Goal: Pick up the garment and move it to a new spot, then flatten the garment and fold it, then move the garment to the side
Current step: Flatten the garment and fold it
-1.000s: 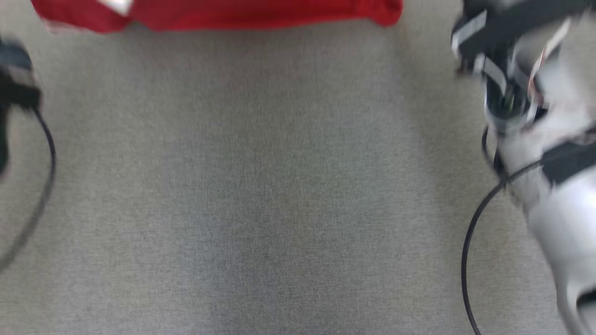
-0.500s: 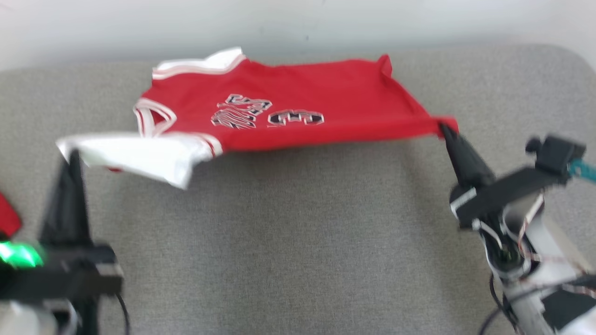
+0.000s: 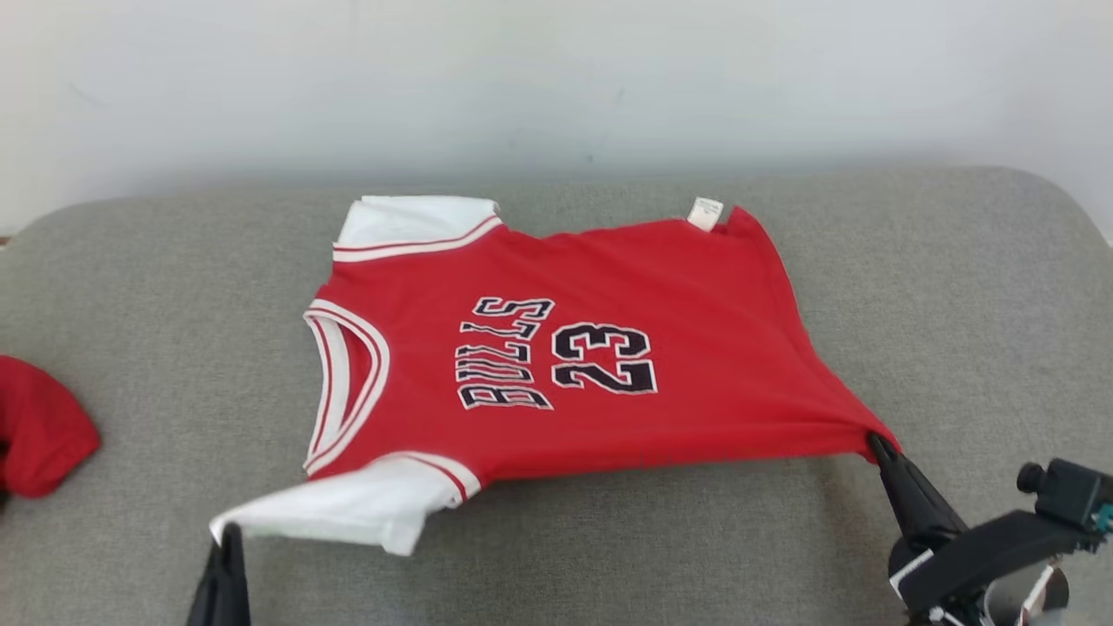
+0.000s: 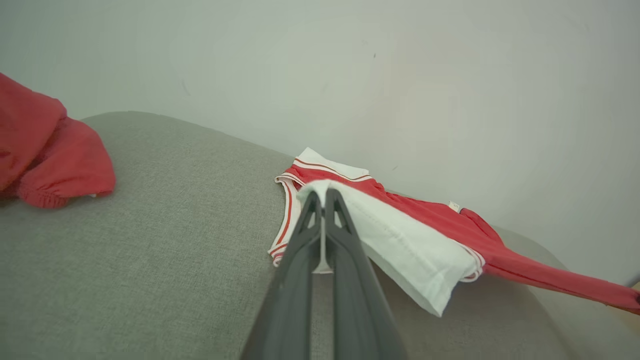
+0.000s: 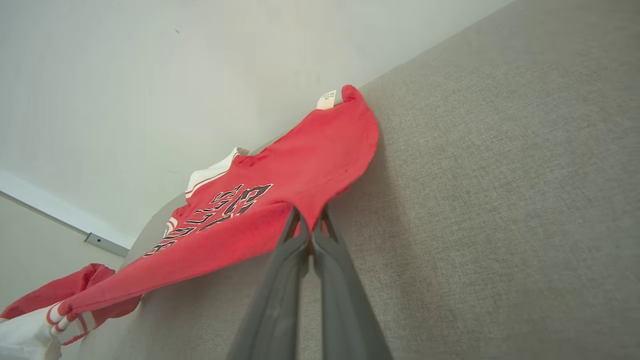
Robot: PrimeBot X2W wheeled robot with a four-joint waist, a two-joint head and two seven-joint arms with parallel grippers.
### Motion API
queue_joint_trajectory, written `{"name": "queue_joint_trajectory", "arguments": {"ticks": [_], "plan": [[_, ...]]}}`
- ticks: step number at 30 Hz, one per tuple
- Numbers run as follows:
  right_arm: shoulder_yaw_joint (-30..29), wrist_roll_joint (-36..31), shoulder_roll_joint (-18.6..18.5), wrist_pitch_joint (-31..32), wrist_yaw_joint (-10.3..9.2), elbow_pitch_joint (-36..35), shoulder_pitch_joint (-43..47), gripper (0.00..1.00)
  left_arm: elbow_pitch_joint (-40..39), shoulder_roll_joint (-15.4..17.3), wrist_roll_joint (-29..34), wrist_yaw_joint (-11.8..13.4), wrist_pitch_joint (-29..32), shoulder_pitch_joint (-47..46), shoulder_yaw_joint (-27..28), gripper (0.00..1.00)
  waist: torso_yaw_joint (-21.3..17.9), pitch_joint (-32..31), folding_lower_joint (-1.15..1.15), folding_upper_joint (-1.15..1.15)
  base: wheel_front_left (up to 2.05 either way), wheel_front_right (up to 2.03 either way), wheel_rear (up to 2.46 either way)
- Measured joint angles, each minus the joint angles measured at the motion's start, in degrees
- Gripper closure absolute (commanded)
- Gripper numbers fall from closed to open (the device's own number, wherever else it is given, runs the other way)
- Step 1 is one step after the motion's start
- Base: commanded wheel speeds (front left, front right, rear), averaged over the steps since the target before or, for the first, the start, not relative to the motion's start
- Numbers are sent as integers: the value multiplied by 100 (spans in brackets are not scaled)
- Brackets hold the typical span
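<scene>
The garment (image 3: 565, 348) is a red jersey with white sleeves and dark "BULLS 23" lettering, spread over the grey cushion (image 3: 609, 539). My left gripper (image 3: 228, 532) is shut on the near white sleeve, which the left wrist view shows pinched between the closed fingers (image 4: 322, 196). My right gripper (image 3: 876, 442) is shut on the near red hem corner, with cloth clamped at its tips (image 5: 309, 214). The near edge of the garment (image 5: 280, 190) is stretched between the two grippers and lifted a little off the cushion, while its far edge rests on it.
A second red cloth (image 3: 39, 426) lies bunched at the cushion's left end (image 4: 45, 150). A pale wall (image 3: 556, 78) rises just behind the cushion. Bare grey cushion runs in front of the jersey and to its right.
The head camera has tilted up, so the whole picture slid down. Both grippers stay shut on the jersey, which looks drawn toward me and spread flatter.
</scene>
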Motion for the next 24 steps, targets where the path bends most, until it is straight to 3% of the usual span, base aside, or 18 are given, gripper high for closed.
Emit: {"name": "queue_joint_trajectory", "arguments": {"ticks": [7,13,24], "plan": [[-359,-344,78,495,0,-430,654,100,227,-603,277,-285,0,533,97,100,120,-126,1,1,0,0,0],[-672,-448,143,971,0,-811,1310,100,480,-906,549,-505,0,1004,237,100,231,-216,1,1,0,0,0],[-965,-797,486,1307,0,-1076,1510,100,675,-1044,882,-916,0,909,297,100,254,-103,1,1,0,0,0]]}}
